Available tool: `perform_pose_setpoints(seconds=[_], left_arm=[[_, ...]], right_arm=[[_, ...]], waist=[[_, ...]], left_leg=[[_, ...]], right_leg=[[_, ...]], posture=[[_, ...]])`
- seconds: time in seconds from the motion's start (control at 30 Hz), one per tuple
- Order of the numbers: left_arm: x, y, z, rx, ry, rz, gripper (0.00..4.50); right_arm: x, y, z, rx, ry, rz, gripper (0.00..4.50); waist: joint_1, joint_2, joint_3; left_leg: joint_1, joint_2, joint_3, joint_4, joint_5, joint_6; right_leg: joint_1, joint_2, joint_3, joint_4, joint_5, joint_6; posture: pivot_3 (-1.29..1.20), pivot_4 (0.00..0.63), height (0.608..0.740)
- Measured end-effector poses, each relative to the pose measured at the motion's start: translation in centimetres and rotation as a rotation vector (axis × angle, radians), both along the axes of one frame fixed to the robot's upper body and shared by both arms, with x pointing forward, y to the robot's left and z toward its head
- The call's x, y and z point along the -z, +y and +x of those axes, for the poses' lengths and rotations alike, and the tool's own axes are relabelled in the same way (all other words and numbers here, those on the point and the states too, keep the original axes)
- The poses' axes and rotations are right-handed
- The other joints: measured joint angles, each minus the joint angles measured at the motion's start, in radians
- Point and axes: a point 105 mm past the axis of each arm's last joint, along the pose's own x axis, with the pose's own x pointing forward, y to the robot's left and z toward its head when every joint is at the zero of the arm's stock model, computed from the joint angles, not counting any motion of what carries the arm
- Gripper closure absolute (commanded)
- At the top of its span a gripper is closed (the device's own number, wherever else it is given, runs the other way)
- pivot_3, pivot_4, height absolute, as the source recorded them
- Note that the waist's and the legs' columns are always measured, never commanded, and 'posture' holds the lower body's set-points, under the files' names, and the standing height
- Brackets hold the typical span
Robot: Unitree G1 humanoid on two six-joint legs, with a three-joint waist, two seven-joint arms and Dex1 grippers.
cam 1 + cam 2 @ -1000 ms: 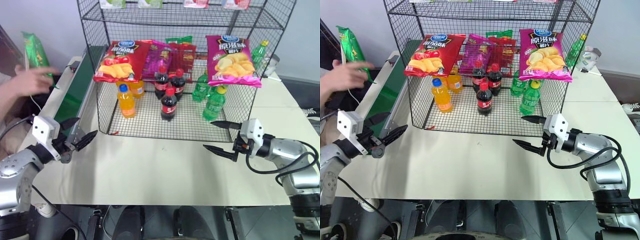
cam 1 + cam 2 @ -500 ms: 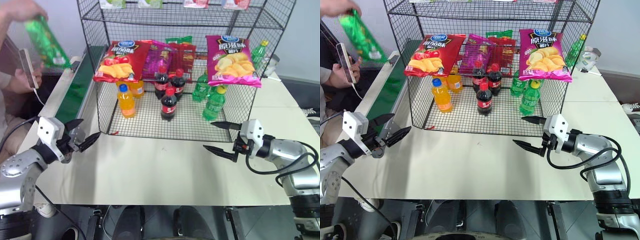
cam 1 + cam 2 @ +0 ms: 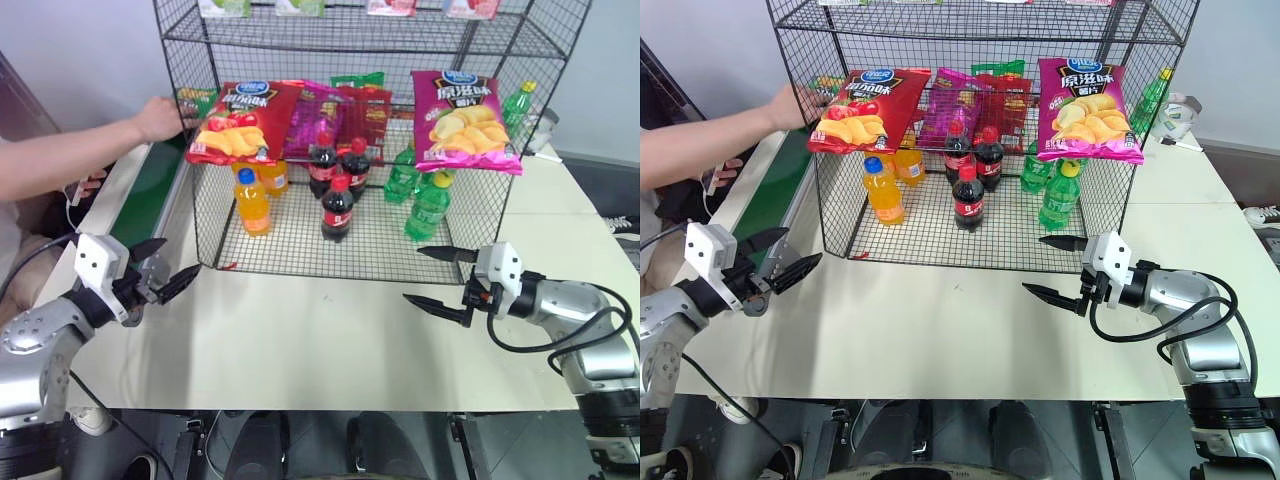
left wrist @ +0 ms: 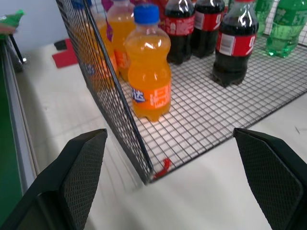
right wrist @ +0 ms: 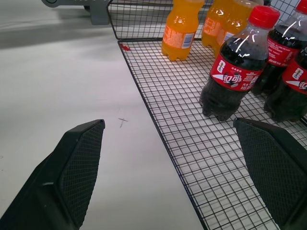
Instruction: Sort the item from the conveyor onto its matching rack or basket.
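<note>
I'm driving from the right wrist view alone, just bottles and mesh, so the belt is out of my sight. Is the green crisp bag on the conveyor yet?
Observer: A person's hand is on the green crisp bag at the conveyor's far end; I cannot tell whether it rests on the belt.
Operator: And my left gripper?
Observer: The left gripper hovers open over the table, beside the conveyor.
Operator: Where do crisps go?
Observer: A red crisp bag and a magenta crisp bag lean on the rack's tier above the bottles.

Light: bright, even, from overhead.
Shadows: soft, faint on the desk (image 3: 330, 340).
Glare: highlights on the bottles (image 4: 149, 72) and crisp bags (image 3: 467, 120).
Focus: head views sharp; wrist views softer near fingers (image 5: 72, 177).
</note>
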Motion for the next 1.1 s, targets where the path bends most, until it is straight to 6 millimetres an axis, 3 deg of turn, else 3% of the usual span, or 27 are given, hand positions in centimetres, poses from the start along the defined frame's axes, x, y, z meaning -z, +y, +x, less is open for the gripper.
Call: perform_pose_setpoints(seconds=[0.63, 1.1], left_arm=[[0.1, -0.8, -1.0, 0.101, 0.029, -0.037, 0.0], [-2.0, 0.5, -0.3, 0.071, -0.083, -0.001, 0.0]], right_arm=[[-0.4, 0.2, 0.2, -0.009, -0.01, -0.001, 0.03], [-0.3, 0.3, 0.2, -0.011, 0.001, 0.005, 0.03]], waist=[[0.0, 0.0, 0.0], [-0.001, 0.0, 0.0]], left_leg=[[0.0, 0.0, 0.0, 0.0, 0.0, 0.0], [0.0, 0.0, 0.0, 0.0, 0.0, 0.0]], right_leg=[[0.0, 0.0, 0.0, 0.0, 0.0, 0.0], [0.0, 0.0, 0.0, 0.0, 0.0, 0.0]], posture=[[0.0, 0.15, 0.739], [0.0, 0.15, 0.739]])
